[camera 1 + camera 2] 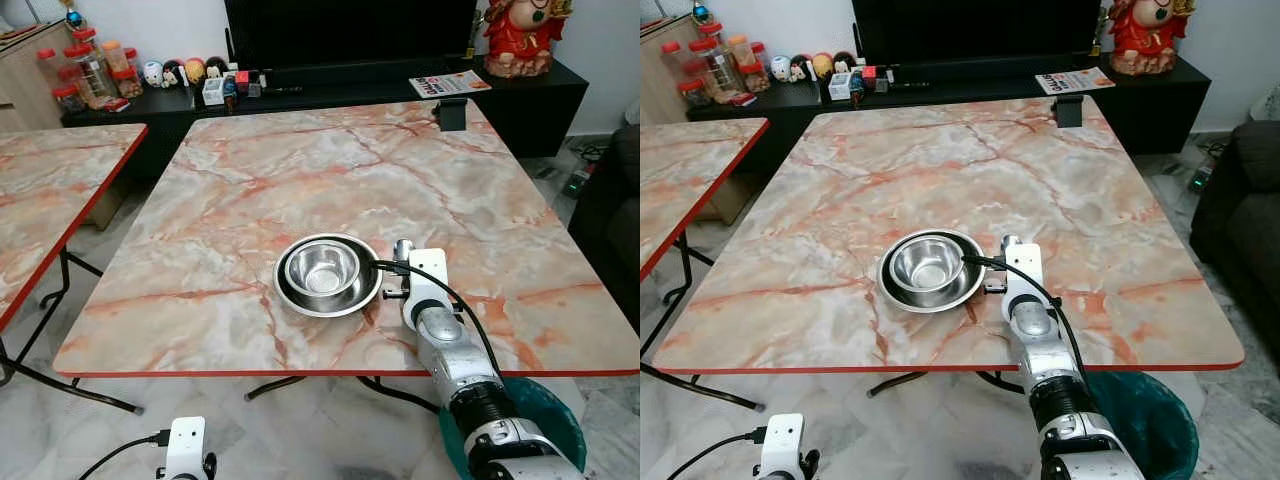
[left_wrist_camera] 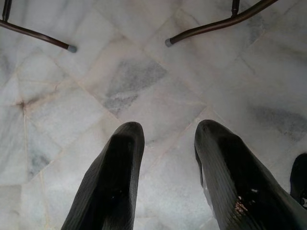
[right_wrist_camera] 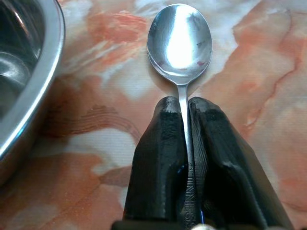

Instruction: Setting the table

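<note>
The right gripper [image 3: 184, 112] is pinching a shiny steel spoon [image 3: 180, 40] by its handle, fingers closed tight, bowl jutting ahead over the marble table [image 1: 300, 170]. It is sitting just beside the stacked steel bowls [image 1: 325, 272]. The left gripper [image 2: 165, 139] is hanging parted above the floor.

The right arm [image 1: 455, 350] reaches forward, its right gripper [image 3: 184, 108] pinched tight on a spoon [image 3: 180, 40] handle, the bowl just beyond the fingertips. The left gripper [image 2: 165, 139] hangs low, fingers parted, pointing downward.
</note>
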{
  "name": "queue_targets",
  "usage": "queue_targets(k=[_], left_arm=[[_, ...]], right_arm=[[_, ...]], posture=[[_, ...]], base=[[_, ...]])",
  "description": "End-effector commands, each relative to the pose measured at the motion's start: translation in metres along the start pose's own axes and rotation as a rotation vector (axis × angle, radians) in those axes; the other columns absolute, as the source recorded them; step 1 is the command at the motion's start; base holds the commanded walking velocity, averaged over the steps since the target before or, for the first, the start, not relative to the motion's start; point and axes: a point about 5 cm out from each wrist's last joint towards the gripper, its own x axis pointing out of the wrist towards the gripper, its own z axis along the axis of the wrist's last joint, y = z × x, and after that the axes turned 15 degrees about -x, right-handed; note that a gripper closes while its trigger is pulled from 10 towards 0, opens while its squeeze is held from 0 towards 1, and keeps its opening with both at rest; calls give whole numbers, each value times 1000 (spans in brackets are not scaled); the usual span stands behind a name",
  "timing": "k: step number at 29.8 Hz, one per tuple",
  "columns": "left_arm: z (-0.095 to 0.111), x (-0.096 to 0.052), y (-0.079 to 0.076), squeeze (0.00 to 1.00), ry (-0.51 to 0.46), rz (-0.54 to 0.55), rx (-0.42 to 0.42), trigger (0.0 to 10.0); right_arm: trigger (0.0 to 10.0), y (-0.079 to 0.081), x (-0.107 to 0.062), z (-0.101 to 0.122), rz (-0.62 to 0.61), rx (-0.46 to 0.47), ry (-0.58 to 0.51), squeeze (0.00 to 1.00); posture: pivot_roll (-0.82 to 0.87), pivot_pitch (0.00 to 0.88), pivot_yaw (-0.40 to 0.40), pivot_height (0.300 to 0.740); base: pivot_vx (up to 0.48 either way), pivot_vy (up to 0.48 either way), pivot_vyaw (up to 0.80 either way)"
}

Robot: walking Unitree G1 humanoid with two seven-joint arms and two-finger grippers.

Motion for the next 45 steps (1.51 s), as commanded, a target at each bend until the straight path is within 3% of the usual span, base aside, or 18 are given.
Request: queue_targets(k=[1, 2, 3, 6, 7, 8, 17, 18, 19, 24, 26, 32, 38, 45], left_arm=[[-4, -1, 7, 0, 15, 24, -16, 10000], [-4, -1, 7, 0, 15, 24, -15, 10000], [-4, -1, 7, 0, 15, 24, -15, 10000], [-4, -1, 7, 0, 16, 24, -15, 10000], [-4, -1, 7, 0, 16, 24, -15, 10000], [-4, -1, 7, 0, 16, 23, -14, 10000], [-4, -1, 7, 0, 15, 22, -13, 10000], [-4, -1, 7, 0, 15, 22, -13, 10000], [-3, -1, 7, 0, 14, 22, -13, 10000], [-3, -1, 7, 0, 13, 22, -12, 10000], [-3, -1, 6, 0, 8, 21, -10, 10000], [-1, -1, 6, 0, -4, 18, -16, 10000], [-3, -2, 7, 0, -4, 18, -7, 10000], [-10, -4, 12, 0, 18, 28, -8, 10000]], right_arm=[[10000, 2, 2, 7, 5, 6, -17, 0], [10000, 2, 1, 7, 6, 7, -17, 0], [10000, 2, 2, 7, 6, 7, -17, 533], [10000, 3, 2, 7, 5, 7, -18, 533], [10000, 3, 2, 7, 4, 8, -18, 973], [10000, 2, 2, 6, 3, 8, -19, 1000], [10000, 0, 2, 9, -8, 5, -30, 1000], [10000, -1, 2, 11, -18, -10, -43, 565], [10000, -5, 1, 21, -53, -38, -118, 0], [10000, -9, -3, 37, -83, -27, -243, 0], [10000, -12, -7, 49, -122, -26, -349, 0], [10000, -16, -12, 58, -155, 5, -431, 0], [10000, -15, -26, 74, -189, 26, -615, 0], [10000, -12, -32, 77, -176, 50, -675, 0]], posture=[[-14, 21, 92, 740], [-13, 22, 93, 740], [-14, 21, 93, 740], [-14, 21, 93, 740], [-14, 21, 93, 740], [-15, 22, 94, 740], [-12, 22, 93, 740], [-12, 22, 93, 740], [-13, 22, 94, 740], [-16, 21, 95, 740], [-14, 21, 95, 740], [-15, 20, 95, 740], [-17, 9, 98, 740], [-17, 0, 92, 740]], base=[[0, 0, 0], [0, 0, 0], [0, 0, 0], [0, 0, 0], [0, 0, 0], [0, 0, 0], [0, 0, 0], [0, 0, 0], [0, 0, 0], [0, 0, 0], [0, 0, 0], [0, 0, 0], [0, 0, 0], [0, 147, 0]])
